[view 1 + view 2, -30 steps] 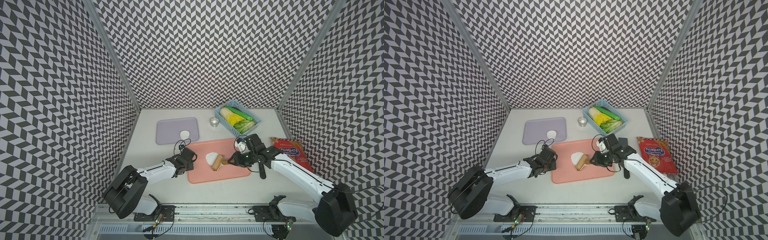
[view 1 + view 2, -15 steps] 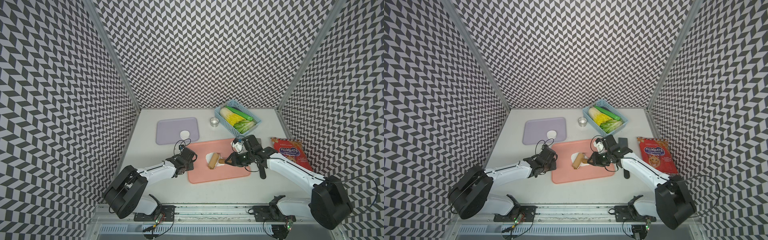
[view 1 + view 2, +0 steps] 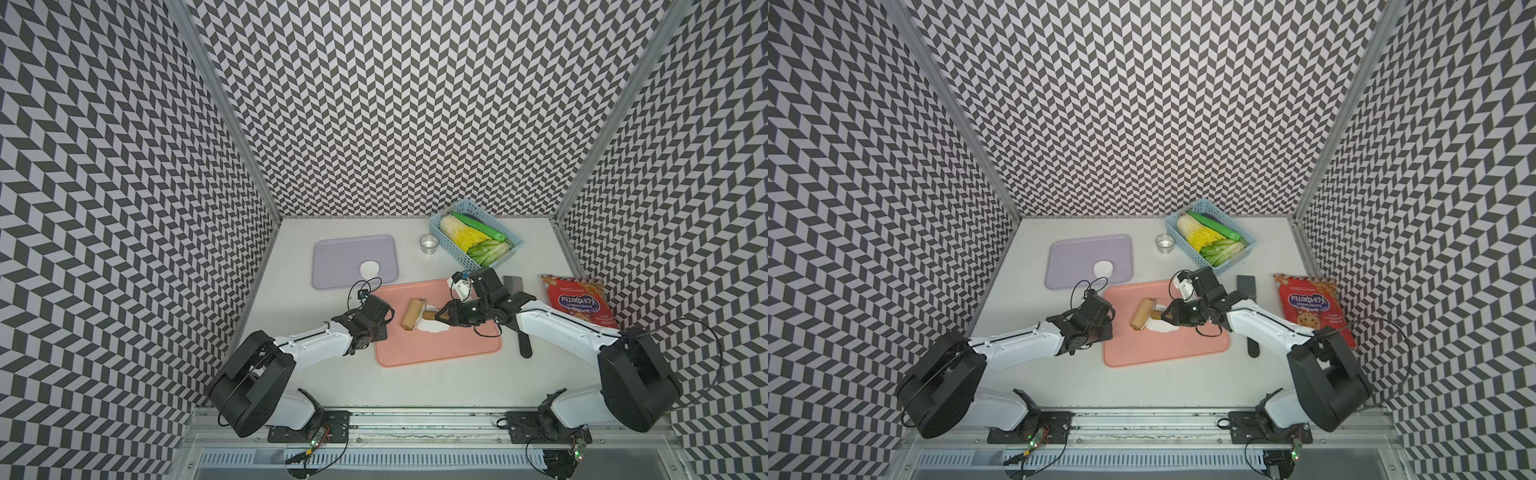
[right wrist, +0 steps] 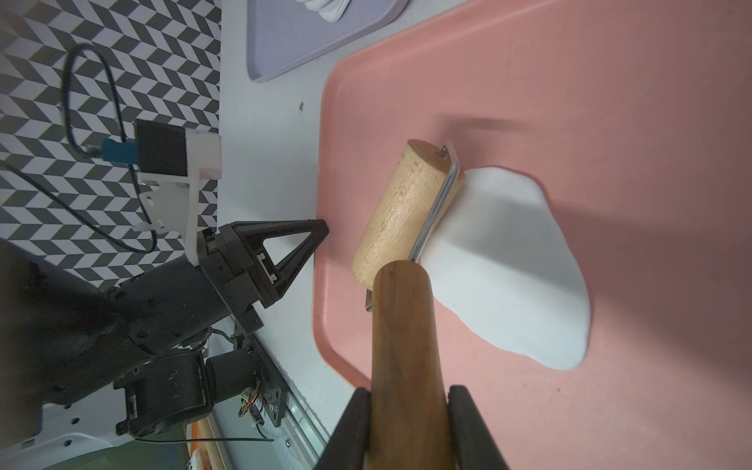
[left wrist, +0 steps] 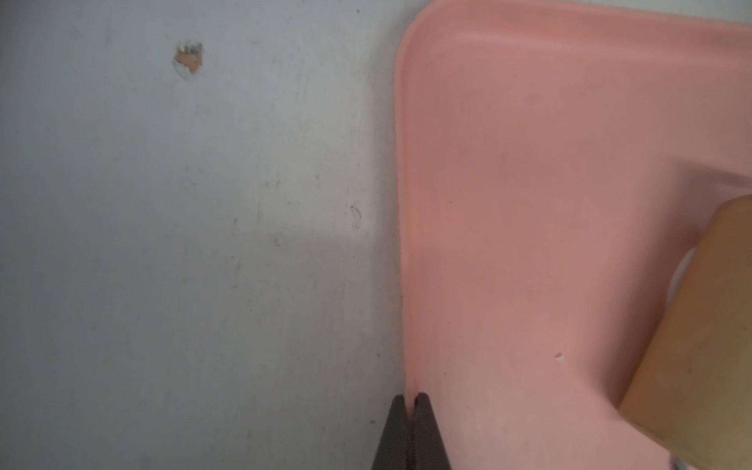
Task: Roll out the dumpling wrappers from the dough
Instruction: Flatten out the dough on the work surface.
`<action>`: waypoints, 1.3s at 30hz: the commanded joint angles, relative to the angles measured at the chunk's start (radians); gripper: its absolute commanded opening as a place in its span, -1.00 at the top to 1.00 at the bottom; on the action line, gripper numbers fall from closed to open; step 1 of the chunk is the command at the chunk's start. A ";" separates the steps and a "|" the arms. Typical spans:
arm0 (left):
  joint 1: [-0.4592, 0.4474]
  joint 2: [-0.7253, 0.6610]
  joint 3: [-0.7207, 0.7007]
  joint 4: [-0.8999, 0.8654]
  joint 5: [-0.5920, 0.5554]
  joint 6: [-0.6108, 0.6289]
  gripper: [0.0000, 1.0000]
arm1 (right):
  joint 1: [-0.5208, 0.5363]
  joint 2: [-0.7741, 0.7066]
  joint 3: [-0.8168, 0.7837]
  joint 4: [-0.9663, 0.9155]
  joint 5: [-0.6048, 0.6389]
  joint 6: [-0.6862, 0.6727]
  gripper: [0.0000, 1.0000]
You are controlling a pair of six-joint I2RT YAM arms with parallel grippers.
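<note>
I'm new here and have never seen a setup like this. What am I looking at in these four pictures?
Two robot arms stand at a table's near edge, each ending in a two-finger gripper. Two pictures look down from overhead, nearly the same view; the other two come from cameras on the wrists. The left gripper is shut on the rim of the pink tray, seemingly steadying it. The right gripper is shut on the handle of a wooden roller, whose drum rests at the edge of the flat white dough on that tray. Behind lie a purple tray with round dumpling wrappers, a metal ring cup, a blue basket of vegetables and a red snack bag.
</note>
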 commanded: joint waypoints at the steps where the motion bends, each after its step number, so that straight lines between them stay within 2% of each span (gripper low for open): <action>1: -0.005 0.010 -0.014 -0.045 0.015 0.024 1.00 | -0.005 0.066 -0.060 -0.206 0.227 0.046 1.00; 8: -0.004 0.008 -0.012 -0.045 0.012 0.024 1.00 | -0.075 -0.110 -0.078 -0.332 0.310 0.022 1.00; 12: -0.004 0.007 -0.015 -0.039 0.015 0.024 1.00 | -0.099 -0.197 -0.082 -0.387 0.412 0.005 1.00; 15: -0.004 0.008 -0.015 -0.037 0.019 0.024 1.00 | -0.096 -0.176 -0.089 -0.351 0.415 0.018 1.00; 20: -0.004 0.004 -0.014 -0.045 0.014 0.024 1.00 | -0.036 -0.059 -0.109 -0.276 0.416 0.041 1.00; 32: -0.004 0.009 -0.012 -0.049 0.011 0.024 1.00 | -0.014 0.059 -0.123 -0.168 0.399 0.067 1.00; 36: -0.004 0.009 -0.015 -0.046 0.008 0.024 1.00 | -0.013 0.053 -0.125 -0.156 0.384 0.095 1.00; 39: -0.004 0.013 -0.017 -0.045 0.011 0.023 1.00 | -0.024 -0.026 -0.128 -0.194 0.393 0.117 1.00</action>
